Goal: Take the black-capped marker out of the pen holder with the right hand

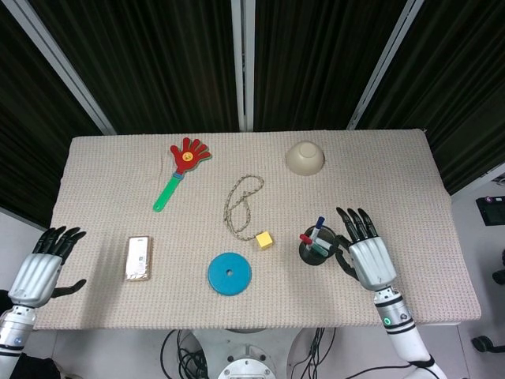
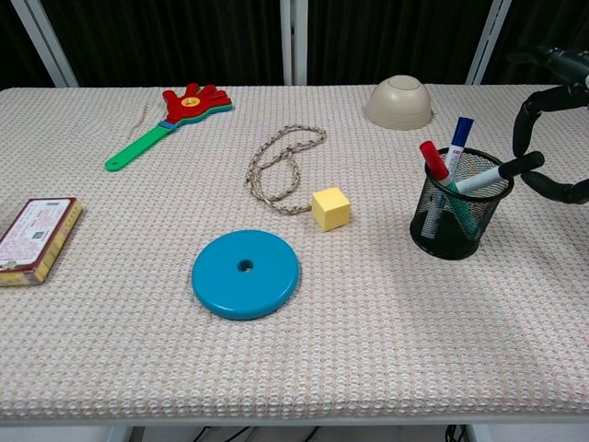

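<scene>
The right hand (image 1: 369,257) sits just beside the black wire-mesh pen holder (image 2: 457,206), on its right side, with the fingers spread and extended and the thumb curved toward the holder. In the chest view only its dark curved fingers (image 2: 543,138) show at the right edge of the frame, close to the tip of the black-capped marker (image 2: 492,174). That marker leans in the holder, its cap poking out over the rim toward the hand, next to a red-capped marker (image 2: 434,160) and a blue-capped marker (image 2: 458,136). Whether a finger touches the black cap cannot be told.

The exact stage of the task cannot be told either: the hand has reached the holder, but whether the marker is already pinched and being drawn out is not clear. The grasp, if not yet made, and the rest of the pull-out remain.

For room, the holder stands on the right part of the beige woven-cloth table (image 1: 110,174), with bare cloth between it and the near and right edges. The small yellow cube (image 2: 331,207) and the flat blue disc (image 2: 246,273) lie to the holder's left, apart from it, and the upturned cream bowl (image 2: 399,101) is farther back. The space above the holder looks free for a lift. The left hand (image 1: 41,268) rests, fingers apart and holding nothing, at the far left table edge, well away.
</scene>
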### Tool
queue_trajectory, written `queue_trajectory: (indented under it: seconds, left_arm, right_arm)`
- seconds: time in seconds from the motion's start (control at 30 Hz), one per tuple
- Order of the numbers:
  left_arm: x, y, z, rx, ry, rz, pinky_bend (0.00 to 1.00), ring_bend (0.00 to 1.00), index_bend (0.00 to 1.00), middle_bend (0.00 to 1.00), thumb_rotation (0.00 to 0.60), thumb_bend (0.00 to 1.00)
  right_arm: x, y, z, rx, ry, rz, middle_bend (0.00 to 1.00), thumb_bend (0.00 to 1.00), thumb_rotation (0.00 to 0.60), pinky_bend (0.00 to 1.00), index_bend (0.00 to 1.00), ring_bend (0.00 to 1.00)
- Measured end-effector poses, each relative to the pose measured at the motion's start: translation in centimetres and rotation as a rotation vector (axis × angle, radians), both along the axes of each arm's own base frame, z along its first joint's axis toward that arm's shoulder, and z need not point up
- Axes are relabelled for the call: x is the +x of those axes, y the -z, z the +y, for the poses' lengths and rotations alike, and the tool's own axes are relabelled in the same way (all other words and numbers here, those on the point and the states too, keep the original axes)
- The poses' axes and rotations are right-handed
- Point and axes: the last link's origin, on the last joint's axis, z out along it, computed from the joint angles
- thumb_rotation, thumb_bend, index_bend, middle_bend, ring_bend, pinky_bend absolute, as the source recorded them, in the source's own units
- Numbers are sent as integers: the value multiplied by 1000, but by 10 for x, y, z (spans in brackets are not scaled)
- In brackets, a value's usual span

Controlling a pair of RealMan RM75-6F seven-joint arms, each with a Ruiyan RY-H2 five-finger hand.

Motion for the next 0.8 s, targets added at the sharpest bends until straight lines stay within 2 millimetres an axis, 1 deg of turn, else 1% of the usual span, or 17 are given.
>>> queue_trajectory:
  seconds: [0.17,0.3,0.4,0.43,0.53,0.63,0.8]
  left_arm:
    - [1,0,0,-1,0,-2,46,16,131,69,600,159]
    - [1,1,-1,-4,1,-2,46,16,131,69,600,160]
    - [1,2,-1,-7,1,-3,46,16,131,69,600,160]
    - [1,2,0,-8,1,-3,46,16,131,69,600,160]
    - [1,3,0,-10,2,-3,46,16,131,69,600,160]
    - [0,3,1,-12,-3,-1,46,16,131,69,600,159]
    - [-3,6,4,-19,-18,13,46,16,131,69,600,159]
  right_arm:
    - [5,-20,9,-37,-22,-52,62,305,600,0,649,0]
    - [3,-49,18,-106,-35,-99,70,308,600,0,661,0]
    - [-4,-71,20,-171,-28,-119,76,308,600,0,667,0]
    - [-6,-75,19,-185,-21,-122,76,308,600,0,668,0]
    - [-19,-80,14,-209,26,-103,75,309,600,0,670,0]
    - [-37,-79,5,-213,85,-68,73,310,600,0,672,0]
    - [-66,-63,-9,-171,166,-29,70,307,600,0,678,0]
